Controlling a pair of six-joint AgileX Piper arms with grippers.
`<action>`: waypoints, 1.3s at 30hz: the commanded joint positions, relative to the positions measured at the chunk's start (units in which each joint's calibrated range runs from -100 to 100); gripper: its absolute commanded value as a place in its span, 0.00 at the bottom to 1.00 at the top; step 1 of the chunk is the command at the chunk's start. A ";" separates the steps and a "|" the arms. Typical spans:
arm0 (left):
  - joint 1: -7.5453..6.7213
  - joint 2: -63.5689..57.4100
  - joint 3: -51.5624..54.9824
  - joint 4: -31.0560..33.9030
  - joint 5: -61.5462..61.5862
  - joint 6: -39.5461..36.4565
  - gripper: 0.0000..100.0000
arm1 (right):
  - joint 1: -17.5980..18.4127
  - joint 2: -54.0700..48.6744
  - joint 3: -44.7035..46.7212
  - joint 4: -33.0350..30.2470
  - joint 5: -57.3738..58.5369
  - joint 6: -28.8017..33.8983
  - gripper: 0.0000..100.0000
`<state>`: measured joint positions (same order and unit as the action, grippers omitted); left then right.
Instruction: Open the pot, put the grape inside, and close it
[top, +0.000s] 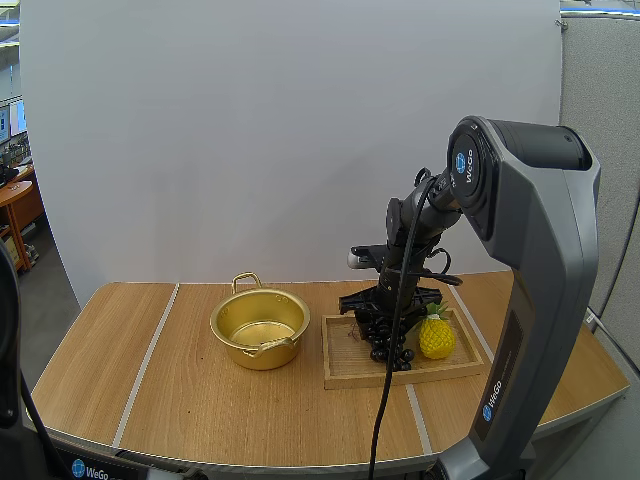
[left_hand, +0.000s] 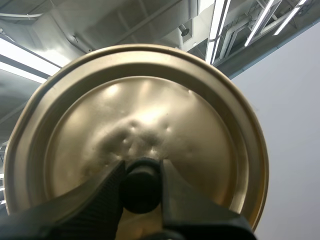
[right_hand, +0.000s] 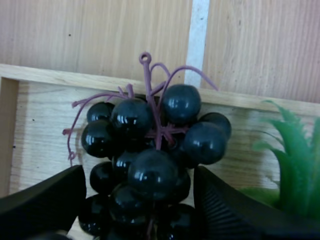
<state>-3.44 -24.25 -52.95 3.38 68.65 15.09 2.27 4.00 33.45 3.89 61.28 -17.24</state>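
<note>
The gold pot (top: 258, 328) stands open on the table, left of the wooden tray (top: 345, 375). Its gold lid (left_hand: 135, 115) is held up in the air, my left gripper (left_hand: 141, 192) shut on the black knob (left_hand: 141, 187). A bunch of dark grapes (top: 386, 343) lies on the tray, and my right gripper (top: 388, 318) is lowered right over it. In the right wrist view the grapes (right_hand: 150, 150) sit between the gripper's (right_hand: 145, 210) open fingers (right_hand: 40, 205), which stand apart on either side of the bunch with small gaps.
A yellow toy pineapple (top: 436, 337) stands on the tray just right of the grapes; its green leaves (right_hand: 292, 160) are close beside my right finger. The tray's rim (right_hand: 45, 75) runs behind the bunch. Bare table lies left of the pot.
</note>
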 joint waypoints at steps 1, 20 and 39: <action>-0.10 -0.19 -0.21 0.94 -2.35 -0.39 0.00 | -0.20 0.60 -0.40 -0.54 -0.56 0.09 1.00; -0.10 -0.19 -0.21 0.94 -2.35 -0.39 0.00 | -0.20 -3.31 -0.40 4.39 0.62 -4.02 0.00; -0.10 -0.19 -0.21 0.94 -2.35 -0.39 0.00 | 2.41 -24.99 -3.91 5.54 10.48 -6.40 0.00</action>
<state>-3.44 -24.25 -52.95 3.38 68.65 15.09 3.83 -19.51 31.64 8.97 68.39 -22.90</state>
